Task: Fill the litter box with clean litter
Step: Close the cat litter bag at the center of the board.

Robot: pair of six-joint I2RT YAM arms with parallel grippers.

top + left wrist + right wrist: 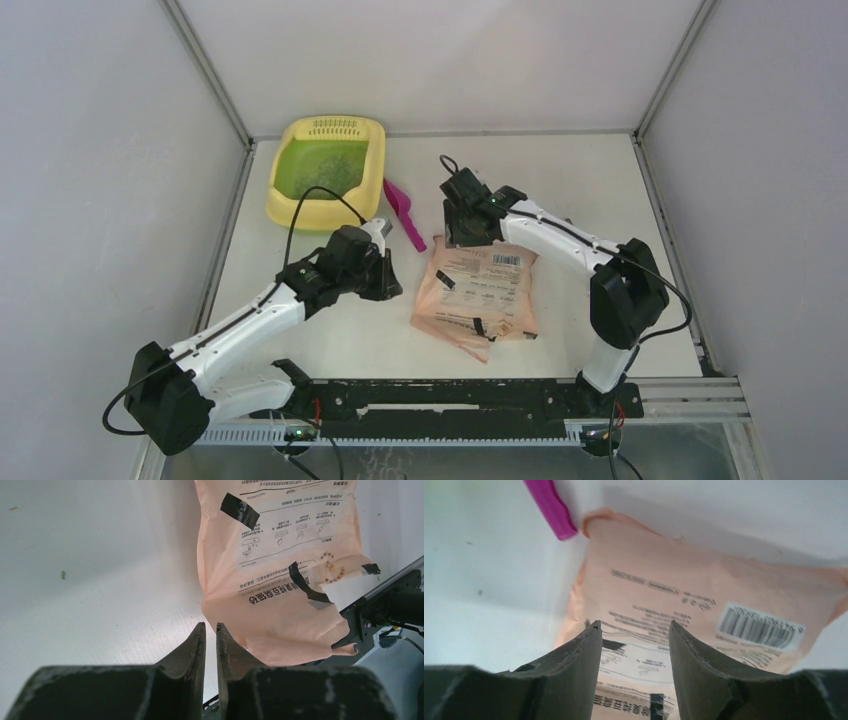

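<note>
The pale yellow litter box (283, 205) sits at the far left, its green floor faintly speckled with clean litter (325, 162). A peach printed bag (480, 290) lies flat in the middle of the table, also seen in the left wrist view (280, 555) and the right wrist view (704, 595). My right gripper (465, 235) (634, 624) hovers open over the bag's far end, nothing between its fingers. My left gripper (390, 285) (210, 626) is just left of the bag, its jaws nearly together and empty.
A magenta scoop (403, 215) (551, 507) lies between the litter box and the bag. Black tape strips (240, 510) cross the bag. A black rail (450, 395) runs along the near edge. White walls enclose the table on three sides.
</note>
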